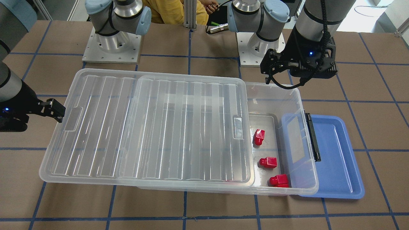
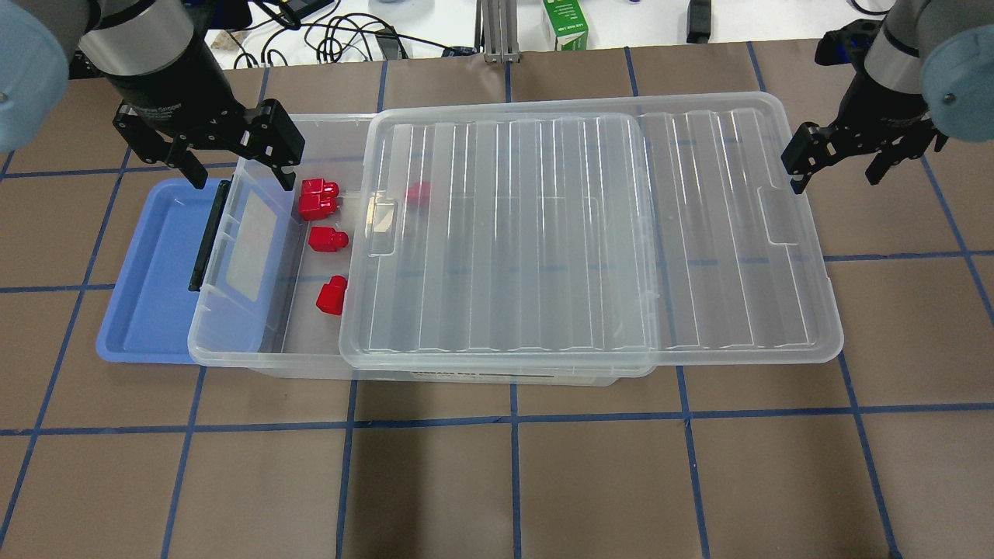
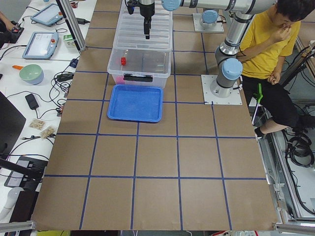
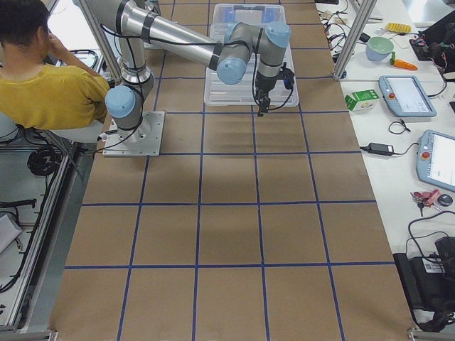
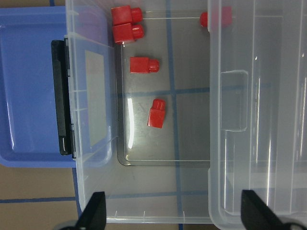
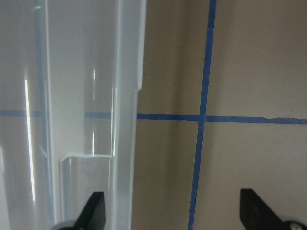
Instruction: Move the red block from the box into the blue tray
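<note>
Red block [image 5: 156, 113] lies in the box [image 5: 144, 191], ahead of the wide-spread left claw [image 5: 175, 213].

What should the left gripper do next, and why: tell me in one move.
Probably lower the left gripper toward the red block lying nearest below it. Its jaws stand open above the box's uncovered end, the lid sits slid aside, and the blue tray is empty.

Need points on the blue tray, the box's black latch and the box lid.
blue tray [image 2: 151, 279]: overhead exterior view, bare floor of the tray.
black latch [image 2: 209, 236]: overhead exterior view, middle of the clip bar.
box lid [image 2: 575, 233]: overhead exterior view, ribbed centre panel.
</note>
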Motion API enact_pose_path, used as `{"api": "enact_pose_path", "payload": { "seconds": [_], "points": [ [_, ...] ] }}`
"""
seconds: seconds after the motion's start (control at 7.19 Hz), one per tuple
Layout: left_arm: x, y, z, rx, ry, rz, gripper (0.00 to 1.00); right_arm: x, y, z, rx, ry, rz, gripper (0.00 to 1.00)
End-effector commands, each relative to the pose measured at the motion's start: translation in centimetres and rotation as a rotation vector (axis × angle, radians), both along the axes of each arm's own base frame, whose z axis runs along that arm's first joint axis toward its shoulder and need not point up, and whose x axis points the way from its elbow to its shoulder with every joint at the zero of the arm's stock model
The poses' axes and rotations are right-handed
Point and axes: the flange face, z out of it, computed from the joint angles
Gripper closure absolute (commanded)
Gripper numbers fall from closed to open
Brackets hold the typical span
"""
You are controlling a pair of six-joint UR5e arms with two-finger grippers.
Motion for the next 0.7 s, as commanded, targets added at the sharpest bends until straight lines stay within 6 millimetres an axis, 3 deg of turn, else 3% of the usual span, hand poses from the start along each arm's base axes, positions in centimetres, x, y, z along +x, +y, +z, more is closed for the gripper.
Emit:
{"api": "enact_pose_path", "payload": {
  "seconds": [0.0,0.14,0.28,0.56],
  "points": [
    [0.3,-1.3,-3.2,-0.006,0.003,-0.014,0.00,0.3,1.2,3.8,0.008,0.009,-0.066,0.00],
    [0.4,-2.4,-7.2,0.022,0.006,-0.026,0.00,0.8,1.8,5.5,-0.012,0.010,-0.085,0.00],
    [0.5,-2.6,-11.2,0.002,0.005,-0.056,0.00,1.1,2.1,5.8,-0.018,0.013,-0.086,0.00],
    [2.1,-2.2,-16.2,0.016,0.013,-0.058,0.00,1.2,2.8,5.9,0.007,0.008,-0.086,0.00]
  ]
}}
